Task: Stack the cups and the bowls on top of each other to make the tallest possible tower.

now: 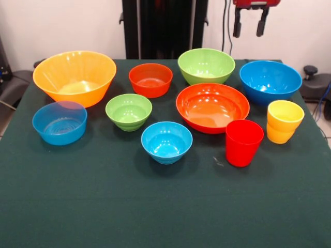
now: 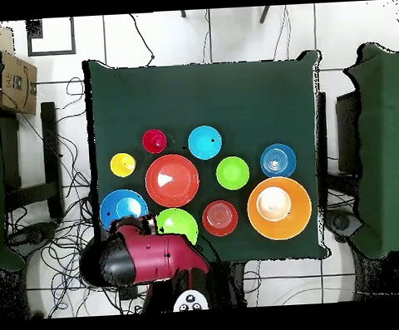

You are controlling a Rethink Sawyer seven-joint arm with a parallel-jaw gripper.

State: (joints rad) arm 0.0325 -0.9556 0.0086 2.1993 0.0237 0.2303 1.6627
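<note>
On the dark green cloth table, below the raised gripper with its fingers spread and empty, cups and bowls sit separately, unstacked. White tiled floor with cables surrounds the table.

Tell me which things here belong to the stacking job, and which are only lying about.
For the job:
- red plastic cup, yellow stepped plastic cup
- round plastic bowls: large orange-yellow, wide red-orange, small red-orange, two green, three blue

Lying about:
- brown cardboard box
- black cables on the floor
</note>
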